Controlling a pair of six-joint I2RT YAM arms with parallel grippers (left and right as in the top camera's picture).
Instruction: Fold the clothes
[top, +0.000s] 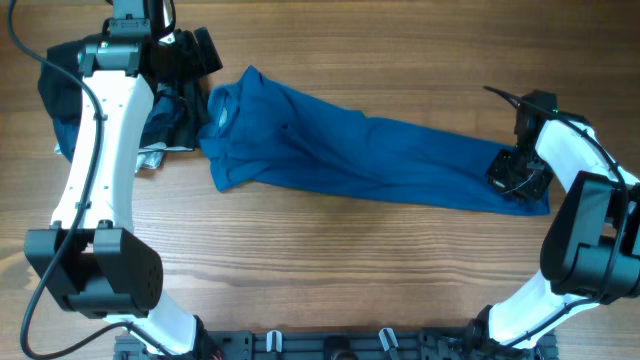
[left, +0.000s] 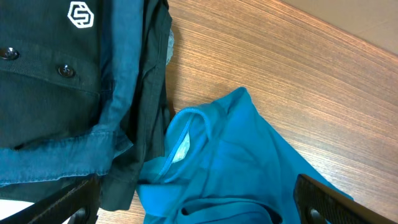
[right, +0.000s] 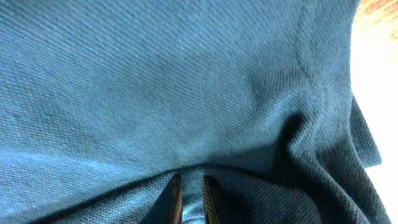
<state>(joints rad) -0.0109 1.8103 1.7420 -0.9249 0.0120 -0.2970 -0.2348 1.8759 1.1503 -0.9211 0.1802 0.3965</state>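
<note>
Your right hand (right: 191, 199) is nearly closed against the blue polo shirt (top: 350, 150), not gripping it, at its hem, near the right edge of the tabletop (top: 350, 270). Your left hand (left: 196, 202) gapes wide, holding nothing, above the collar (left: 180, 140) toward the far left corner

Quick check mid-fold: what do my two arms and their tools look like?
Left arm and right arm: white rounded shells, black joint housings. A black cable runs loose along the left arm. Left tool and right tool are black; the right wrist view shows dark, slim fingers with brownish edges.
</note>
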